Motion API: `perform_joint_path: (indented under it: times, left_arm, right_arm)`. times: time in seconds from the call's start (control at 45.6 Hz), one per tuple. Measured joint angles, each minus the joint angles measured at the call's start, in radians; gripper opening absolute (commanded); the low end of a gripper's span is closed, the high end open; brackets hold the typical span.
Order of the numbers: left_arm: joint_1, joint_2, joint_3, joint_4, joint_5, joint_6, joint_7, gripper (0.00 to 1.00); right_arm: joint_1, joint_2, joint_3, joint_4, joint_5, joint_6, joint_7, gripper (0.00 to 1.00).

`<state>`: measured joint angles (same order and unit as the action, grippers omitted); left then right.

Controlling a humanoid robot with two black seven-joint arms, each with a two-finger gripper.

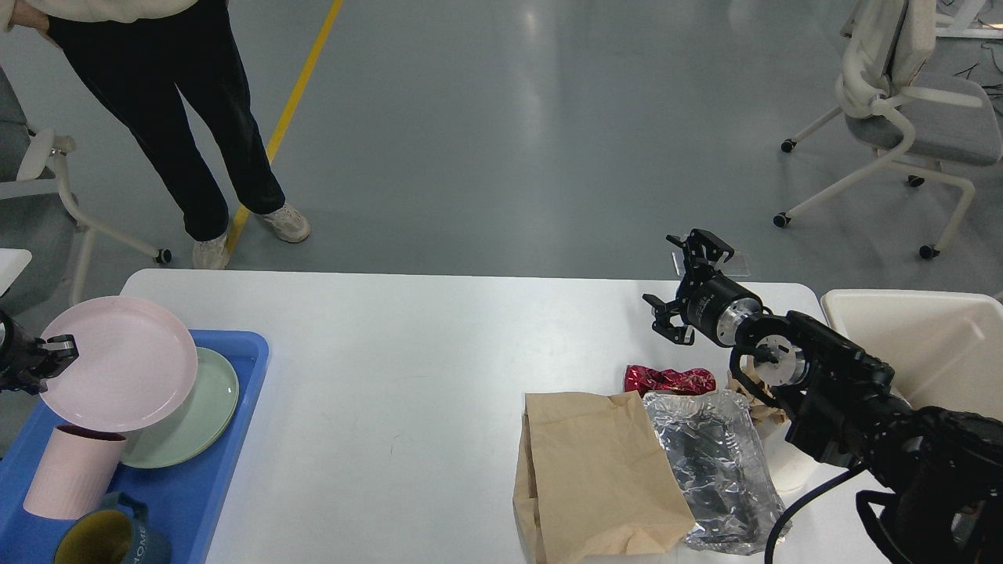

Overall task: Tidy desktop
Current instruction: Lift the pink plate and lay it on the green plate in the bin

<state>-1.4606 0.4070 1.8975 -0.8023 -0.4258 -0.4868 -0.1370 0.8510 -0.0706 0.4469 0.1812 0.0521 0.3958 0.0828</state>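
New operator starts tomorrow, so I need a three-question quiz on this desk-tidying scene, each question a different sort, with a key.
1. True or false: the pink plate lies flat on the desktop.
2. Which item lies nearest the right tool? A) brown paper bag B) red crumpled wrapper C) foil wrapper
3. Fill in: the green plate sits in the blue ____.

Key
1. False: the left tool holds it at the rim, above the blue tray.
2. B
3. tray
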Motion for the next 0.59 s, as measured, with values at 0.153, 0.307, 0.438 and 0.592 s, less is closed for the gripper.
perform_joint_path:
  times: [0.153,0.307,0.438,0.592]
  left_arm:
    - [0.026,-0.007,-0.03,-0.001,0.001,-0.007,0.002,0.01]
    - [0.052,-0.009,-0.077,-0.002,0.005,-0.025,0.003,0.01]
    - [0.059,-0.01,-0.085,-0.002,0.005,-0.054,0.003,0.01]
    - [0.06,-0.01,-0.086,-0.002,0.005,-0.065,0.002,0.03]
  right_arm:
    - [0.0,0.0,0.0,0.0,0.0,0.0,0.0,1.0]
    - [-0.001,0.0,0.0,0.0,0.0,0.0,0.0,1.0]
    - [-0.001,0.0,0.0,0.0,0.0,0.0,0.0,1.0]
    - [-0.001,0.0,0.0,0.0,0.0,0.0,0.0,1.0]
